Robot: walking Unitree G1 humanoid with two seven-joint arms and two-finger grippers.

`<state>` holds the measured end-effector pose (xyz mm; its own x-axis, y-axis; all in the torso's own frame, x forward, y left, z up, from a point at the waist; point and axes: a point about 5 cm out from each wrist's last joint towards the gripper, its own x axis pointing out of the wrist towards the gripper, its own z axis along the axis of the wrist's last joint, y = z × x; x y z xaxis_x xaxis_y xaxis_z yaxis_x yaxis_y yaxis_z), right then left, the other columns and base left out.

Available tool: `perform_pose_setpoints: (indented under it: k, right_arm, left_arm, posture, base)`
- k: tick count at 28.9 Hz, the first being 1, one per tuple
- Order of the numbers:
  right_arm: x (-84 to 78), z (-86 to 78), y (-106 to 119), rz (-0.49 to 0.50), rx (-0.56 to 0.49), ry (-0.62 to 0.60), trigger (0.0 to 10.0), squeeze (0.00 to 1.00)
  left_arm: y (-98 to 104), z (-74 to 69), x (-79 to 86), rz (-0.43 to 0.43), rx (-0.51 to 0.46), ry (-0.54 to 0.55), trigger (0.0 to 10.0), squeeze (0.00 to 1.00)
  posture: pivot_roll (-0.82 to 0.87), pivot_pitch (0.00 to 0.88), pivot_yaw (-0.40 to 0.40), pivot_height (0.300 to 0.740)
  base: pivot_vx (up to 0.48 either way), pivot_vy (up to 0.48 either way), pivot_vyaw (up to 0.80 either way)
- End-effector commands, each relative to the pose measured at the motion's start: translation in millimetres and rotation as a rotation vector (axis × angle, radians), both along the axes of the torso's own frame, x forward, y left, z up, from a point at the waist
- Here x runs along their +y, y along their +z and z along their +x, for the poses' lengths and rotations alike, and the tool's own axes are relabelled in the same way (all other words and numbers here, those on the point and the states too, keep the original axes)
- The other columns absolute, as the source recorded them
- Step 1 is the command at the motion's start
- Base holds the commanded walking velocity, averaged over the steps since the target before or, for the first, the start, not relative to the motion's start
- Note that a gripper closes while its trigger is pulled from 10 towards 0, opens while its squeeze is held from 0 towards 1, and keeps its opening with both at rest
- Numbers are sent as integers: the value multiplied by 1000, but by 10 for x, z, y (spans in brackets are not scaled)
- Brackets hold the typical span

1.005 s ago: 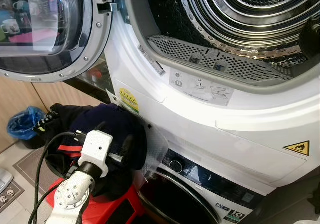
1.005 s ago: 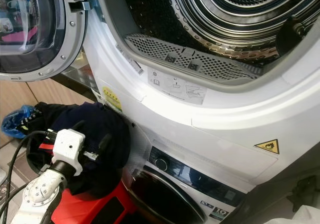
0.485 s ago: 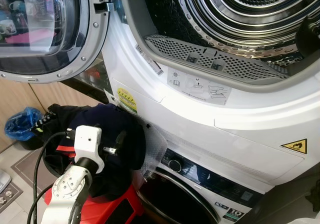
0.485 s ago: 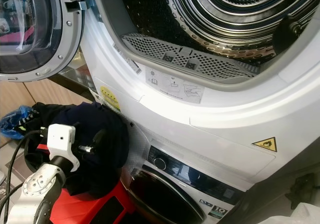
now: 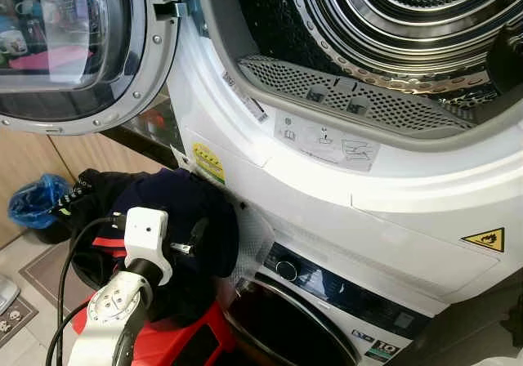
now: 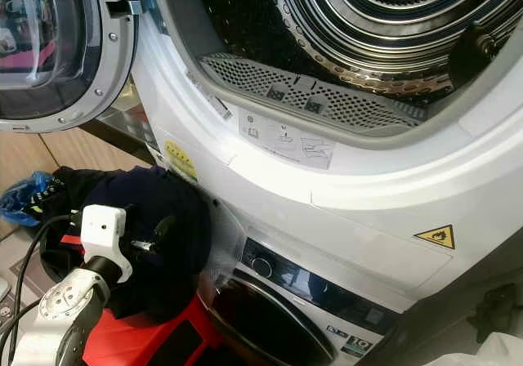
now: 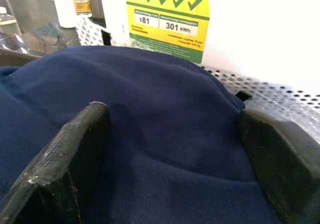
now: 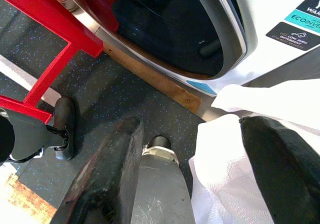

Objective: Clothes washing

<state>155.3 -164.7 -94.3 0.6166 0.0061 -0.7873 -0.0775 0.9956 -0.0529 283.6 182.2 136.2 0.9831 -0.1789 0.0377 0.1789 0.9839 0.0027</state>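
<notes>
A heap of dark clothes with a navy garment (image 5: 176, 207) on top lies on a red stool (image 5: 192, 341), against the front of the stacked machines. My left gripper (image 5: 196, 235) is open and down on the heap. In the left wrist view its black fingers (image 7: 65, 164) stand wide apart with the navy garment (image 7: 165, 134) bulging between them. Above, the dryer's drum (image 5: 392, 15) gapes open, its round door (image 5: 73, 47) swung to the left. My right gripper (image 8: 195, 159) hangs open low near the floor, holding nothing.
The lower washer's dark door (image 5: 286, 333) sits below the control panel (image 5: 343, 292). A blue plastic bag (image 5: 33, 203) lies on the floor at the left. A white cloth (image 8: 240, 169) and red stool legs (image 8: 50, 19) lie under the right gripper. A black cable (image 5: 69, 260) loops off my left arm.
My left gripper has shifted a little to the left over the clothes heap and turned at the wrist. The dryer and the heap have not moved.
</notes>
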Motion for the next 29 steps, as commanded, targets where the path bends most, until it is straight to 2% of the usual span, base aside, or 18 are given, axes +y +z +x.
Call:
perform_pose_setpoints:
  k: [1, 6, 13, 16, 17, 19, 20, 21, 22, 28, 29]
  right_arm:
    - [6, -37, -16, 5, 13, -2, 10000, 0]
    - [16, -32, -15, 7, 12, -1, 10000, 0]
    - [13, -36, -17, 7, 14, 0, 10000, 0]
    - [9, -40, -19, 5, 16, 2, 10000, 0]
    - [7, -41, -19, 4, 17, 3, 10000, 0]
    - [6, -41, -19, 3, 17, 4, 10000, 0]
    - [5, -41, -19, 3, 17, 3, 10000, 0]
    - [5, -41, -19, 3, 17, 3, 10000, 0]
    - [5, -42, -19, 3, 16, 1, 10000, 0]
    - [11, -52, -23, 4, 18, 1, 10000, 0]
    - [15, -57, -25, 4, 19, 2, 10000, 0]
  left_arm:
    - [-2, 32, 75, 7, 16, 30, 10000, 1000]
    - [3, 80, 148, -34, 36, 76, 10000, 1000]
    - [-89, 102, 215, -118, 103, 128, 10000, 1000]
    - [-206, 121, 246, -189, 193, 135, 10000, 1000]
    - [-229, 125, 254, -212, 210, 137, 10000, 0]
    - [-274, 132, 291, -255, 237, 157, 10000, 0]
    - [-329, 137, 357, -309, 268, 211, 10000, 0]
    - [-329, 137, 357, -309, 268, 211, 10000, 0]
    - [-371, 140, 418, -367, 291, 262, 10000, 0]
    - [-420, 179, 467, -411, 329, 298, 10000, 0]
    - [-465, 201, 487, -447, 364, 333, 10000, 0]
  posture:
    - [78, 100, -14, 740]
    - [79, 99, -14, 740]
    - [79, 101, -17, 740]
    - [82, 104, -22, 740]
    - [81, 105, -23, 740]
    - [81, 105, -23, 740]
    - [79, 104, -22, 740]
    - [79, 104, -22, 740]
    - [79, 104, -22, 740]
    - [79, 104, -24, 740]
    - [80, 104, -25, 740]
  base:
    - [0, 0, 0]
    - [0, 0, 0]
    - [0, 0, 0]
    - [0, 0, 0]
    - [0, 0, 0]
    - [0, 0, 0]
    - [0, 0, 0]
    - [0, 0, 0]
    - [0, 0, 0]
    - [0, 0, 0]
    - [0, 0, 0]
